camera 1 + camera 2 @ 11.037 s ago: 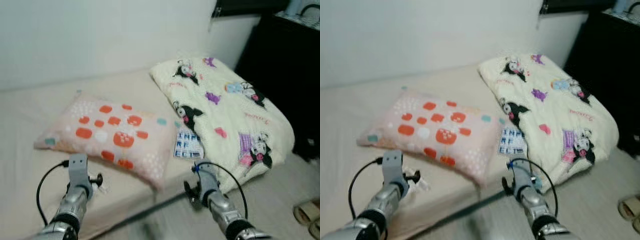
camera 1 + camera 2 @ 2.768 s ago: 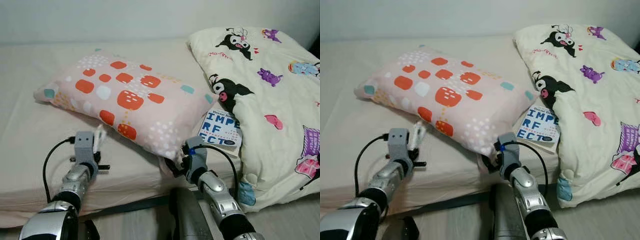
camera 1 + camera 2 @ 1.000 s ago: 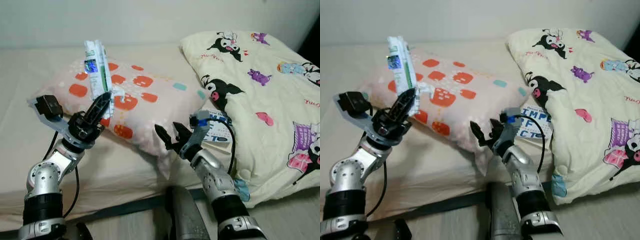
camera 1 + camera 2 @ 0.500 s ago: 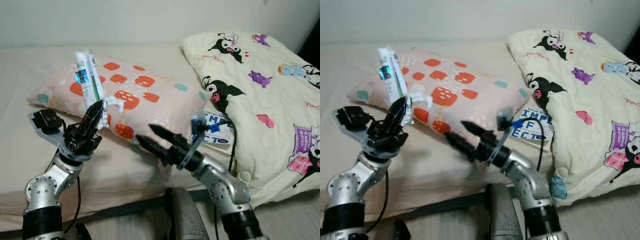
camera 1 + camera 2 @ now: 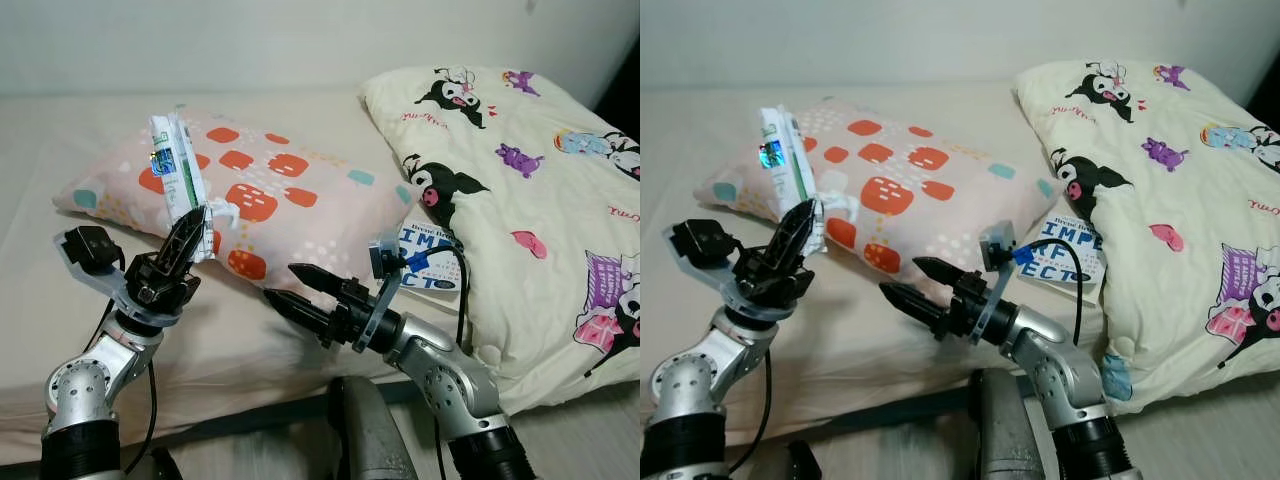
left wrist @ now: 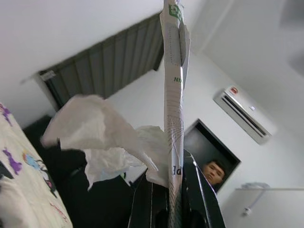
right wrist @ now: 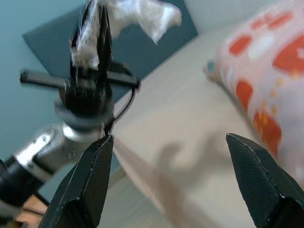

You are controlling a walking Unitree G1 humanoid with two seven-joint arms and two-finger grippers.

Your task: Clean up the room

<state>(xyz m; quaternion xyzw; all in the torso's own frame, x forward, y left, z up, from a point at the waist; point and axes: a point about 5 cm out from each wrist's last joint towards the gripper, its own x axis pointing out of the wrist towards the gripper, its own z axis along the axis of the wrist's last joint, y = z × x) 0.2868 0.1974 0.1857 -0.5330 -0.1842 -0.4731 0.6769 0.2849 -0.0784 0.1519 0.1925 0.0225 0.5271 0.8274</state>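
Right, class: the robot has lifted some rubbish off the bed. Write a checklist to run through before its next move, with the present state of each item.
1. Left gripper shut on the wrapper: ok.
2. Crumpled tissue held firmly with the wrapper: cannot tell.
3. Wrapper lifted off the bed: ok.
4. Right gripper open and holding nothing: ok.
5. Book put away: not ok; it lies between pillow and blanket.
6. Bin in sight: not ok.

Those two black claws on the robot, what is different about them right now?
The left gripper has its jaws shut on a flattened white wrapper with crumpled tissue, held upright in front of the pink spotted pillow. The right gripper has its jaws open and empty, pointing sideways towards the left one. Both hover above the beige bed.
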